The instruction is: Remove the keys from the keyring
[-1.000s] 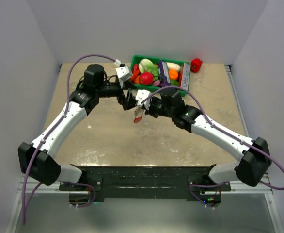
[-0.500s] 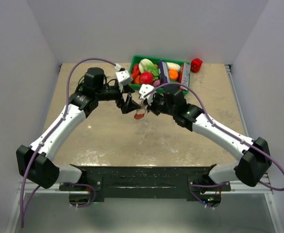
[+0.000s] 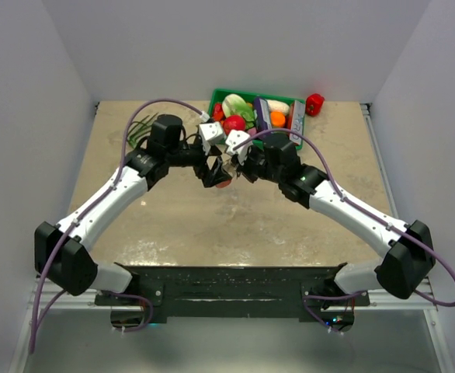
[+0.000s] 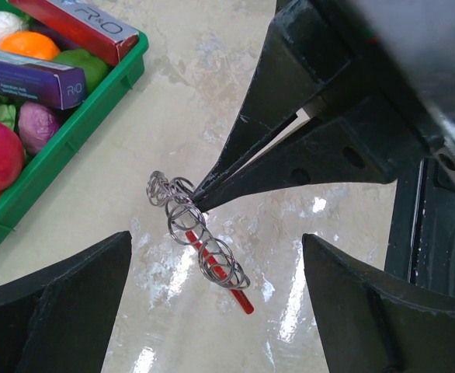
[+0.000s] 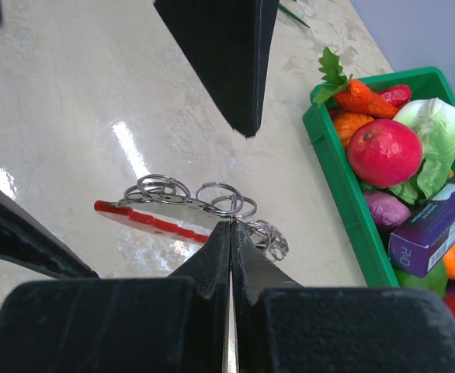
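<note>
R hand [image 5: 231, 225] pinched shut on the keyring [image 4: 187, 221], red tag [image 4: 227, 284] hanging off the counter [image 4: 212, 78], prob so the wide-open, empty L hand [image 4: 216, 237] flanking it can grab on (can't spot keys tbh).

The keyring [image 5: 226, 203] is thin, bright polished metal wire; its red tag [image 5: 151, 220] looks glossy plastic. The right pincer [image 5: 231, 227] is matt black. The bench [image 5: 72, 124] is glossy, marbled beige. At twelve o'clock, the green tray [image 5: 340, 210] is smooth plastic.

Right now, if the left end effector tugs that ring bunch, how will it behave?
Probably floppy: the keyring bunch is several linked rings pinched by the shut right end effector. Likely slippery: thin shiny metal. Its red tag looks stiff.
</note>
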You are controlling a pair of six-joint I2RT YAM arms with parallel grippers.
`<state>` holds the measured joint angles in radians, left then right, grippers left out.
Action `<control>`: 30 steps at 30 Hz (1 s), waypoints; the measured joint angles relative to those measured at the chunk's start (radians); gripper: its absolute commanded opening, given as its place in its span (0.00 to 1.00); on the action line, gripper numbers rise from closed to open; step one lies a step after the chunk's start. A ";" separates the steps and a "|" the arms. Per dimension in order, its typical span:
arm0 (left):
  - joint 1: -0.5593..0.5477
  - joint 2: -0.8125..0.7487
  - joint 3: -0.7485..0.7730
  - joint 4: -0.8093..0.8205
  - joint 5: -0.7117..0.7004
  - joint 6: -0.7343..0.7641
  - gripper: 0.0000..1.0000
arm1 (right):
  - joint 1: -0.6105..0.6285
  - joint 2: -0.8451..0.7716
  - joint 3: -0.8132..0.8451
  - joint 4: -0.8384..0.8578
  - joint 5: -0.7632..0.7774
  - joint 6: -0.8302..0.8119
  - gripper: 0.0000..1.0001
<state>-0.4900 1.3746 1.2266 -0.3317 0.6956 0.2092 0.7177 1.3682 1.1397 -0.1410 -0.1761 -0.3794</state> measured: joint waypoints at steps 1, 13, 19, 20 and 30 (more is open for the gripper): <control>-0.007 0.010 0.000 -0.001 -0.010 0.004 0.90 | 0.000 0.000 0.001 0.000 0.000 0.002 0.00; -0.039 0.043 0.013 0.003 -0.094 0.027 0.80 | -0.010 0.000 0.001 -0.028 0.002 0.018 0.00; -0.043 0.039 0.013 0.017 -0.132 0.036 0.85 | -0.012 -0.001 0.001 -0.027 0.001 0.027 0.00; -0.043 0.037 0.012 0.021 -0.135 0.036 0.85 | -0.013 -0.002 0.001 -0.026 0.001 0.029 0.00; -0.043 0.005 -0.031 0.037 -0.116 0.034 0.85 | -0.064 -0.039 0.001 0.009 -0.051 0.073 0.00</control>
<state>-0.5335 1.3800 1.1961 -0.2947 0.5797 0.2432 0.6537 1.3293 1.1408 -0.1322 -0.2268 -0.3065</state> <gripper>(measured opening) 0.852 0.007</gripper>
